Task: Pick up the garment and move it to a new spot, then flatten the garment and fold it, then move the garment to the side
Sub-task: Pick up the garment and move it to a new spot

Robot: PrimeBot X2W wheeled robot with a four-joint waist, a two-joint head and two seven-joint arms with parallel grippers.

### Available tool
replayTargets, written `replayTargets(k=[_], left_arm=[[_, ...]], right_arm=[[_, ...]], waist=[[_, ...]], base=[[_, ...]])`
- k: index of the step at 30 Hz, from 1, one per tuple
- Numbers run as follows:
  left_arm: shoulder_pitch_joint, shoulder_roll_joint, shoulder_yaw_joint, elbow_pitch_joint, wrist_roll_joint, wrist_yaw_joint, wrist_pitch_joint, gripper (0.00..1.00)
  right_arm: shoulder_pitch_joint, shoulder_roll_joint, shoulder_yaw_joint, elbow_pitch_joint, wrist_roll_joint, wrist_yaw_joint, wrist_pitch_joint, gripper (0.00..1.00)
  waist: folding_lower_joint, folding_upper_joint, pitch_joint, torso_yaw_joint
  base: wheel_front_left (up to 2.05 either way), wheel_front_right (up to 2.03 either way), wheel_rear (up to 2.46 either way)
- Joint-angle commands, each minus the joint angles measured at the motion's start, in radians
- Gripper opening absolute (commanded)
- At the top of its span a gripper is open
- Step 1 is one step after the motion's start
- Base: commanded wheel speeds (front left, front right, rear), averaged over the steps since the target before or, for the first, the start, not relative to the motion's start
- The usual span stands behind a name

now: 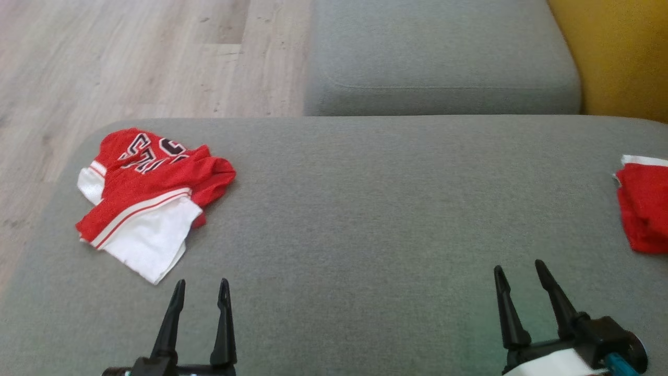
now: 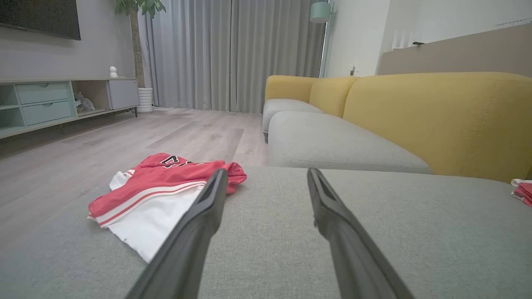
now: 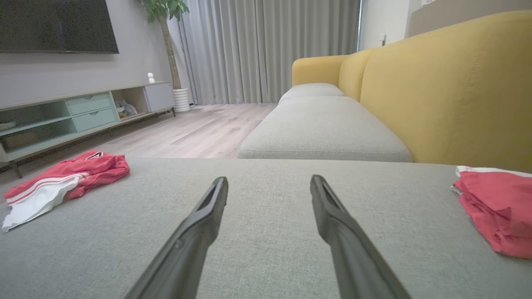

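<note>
A grey seat [image 1: 365, 219] met a wood floor [image 1: 130, 57] and a yellow back [image 1: 621, 52]. The red shirt [image 1: 151, 193] lay on the seat's left, its letters too crumpled to read. The left gripper [image 1: 202, 282] and right gripper [image 1: 519, 266] had jaws apart, empty.

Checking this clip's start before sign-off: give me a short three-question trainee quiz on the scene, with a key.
1. True or false: the left gripper is shut on the crumpled red-and-white sports jersey.
2. Which gripper is nearer that jersey? A left; B right gripper.
3. What lies at the grey fabric cushion's right edge?
Key: 1 false, both grippers open and empty; 2 A; 3 a second red-and-white cloth bundle.
</note>
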Motion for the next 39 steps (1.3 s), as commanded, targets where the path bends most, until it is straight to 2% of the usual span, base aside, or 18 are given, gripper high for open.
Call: replayTargets(k=[1, 6, 9, 11, 12, 13, 14, 19, 26, 32, 35, 39], left_arm=[[-0.041, -0.003, 0.026, -0.026, 0.001, 0.0, -0.002, 1.0], [-0.056, -0.003, 0.017, -0.025, -0.004, 0.004, -0.002, 1.0], [-0.062, -0.003, 0.017, -0.026, -0.005, 0.007, -0.002, 1.0], [-0.068, -0.003, 0.017, -0.024, -0.004, 0.007, -0.002, 1.0], [-0.068, -0.003, 0.017, -0.024, -0.004, 0.007, -0.002, 1.0], [-0.072, -0.003, 0.025, -0.026, -0.005, 0.01, -0.002, 1.0], [-0.072, -0.003, 0.025, -0.026, -0.005, 0.01, -0.002, 1.0], [-0.072, -0.003, 0.05, -0.033, -0.012, 0.019, -0.002, 1.0], [-0.061, -0.003, 0.097, -0.088, -0.05, 0.073, -0.002, 1.0], [-0.112, -0.003, 0.111, -0.124, -0.07, 0.095, -0.002, 1.0], [-0.191, -0.003, 0.119, -0.131, -0.071, 0.087, -0.002, 1.0], [-0.325, -0.003, 0.116, -0.103, -0.067, 0.05, -0.002, 1.0]], right_arm=[[-0.029, -0.005, 0.028, -0.022, -0.015, -0.001, -0.011, 1.0], [-0.036, -0.005, 0.027, -0.022, -0.023, -0.001, -0.011, 1.0], [-0.041, -0.005, 0.024, -0.018, 0.037, -0.001, -0.011, 1.0], [-0.046, -0.005, 0.047, -0.019, 0.017, -0.001, -0.011, 1.0], [-0.046, -0.005, 0.047, -0.019, 0.017, -0.001, -0.011, 1.0], [-0.05, -0.005, 0.061, -0.018, 0.035, -0.001, -0.011, 1.0], [-0.05, -0.005, 0.061, -0.018, 0.035, -0.001, -0.011, 1.0], [-0.06, -0.005, 0.086, -0.014, 0.038, -0.001, -0.011, 1.0], [-0.141, -0.009, 0.132, 0.035, 0.043, -0.001, -0.011, 1.0], [-0.205, -0.074, 0.152, 0.055, 0.042, -0.001, -0.011, 1.0], [-0.226, -0.117, 0.141, 0.049, 0.031, -0.001, -0.011, 1.0], [-0.242, -0.182, 0.117, 0.029, 0.004, -0.001, -0.011, 1.0]], waist=[[-0.0001, -0.0001, 0.002, 0.024], [-0.0001, -0.0001, 0.011, 0.111], [-0.0001, -0.0001, 0.02, 0.18], [-0.0001, -0.0001, 0.028, 0.234], [-0.0001, -0.0001, 0.028, 0.234], [-0.0001, -0.0001, 0.035, 0.284], [-0.0001, -0.0001, 0.035, 0.284], [-0.0001, -0.0001, 0.063, 0.404], [-0.0001, -0.0001, 0.139, 0.454], [-0.0001, -0.0001, 0.235, 0.475], [-0.0001, -0.0001, 0.302, 0.479], [-0.0001, -0.0001, 0.395, 0.482]], base=[[0.0, 0.0, 0.0], [0.0, 0.0, 0.0], [0.0, 0.0, 0.0], [0.0, 0.0, 0.0], [0.0, 0.0, 0.0], [0.0, 0.0, 0.0], [0.0, 0.0, 0.0], [0.0, 0.0, 0.0], [0.0, 0.0, 0.0], [0.0, 0.0, 0.0], [0.0, 0.0, 0.0], [0.0, 0.0, 0.0]])
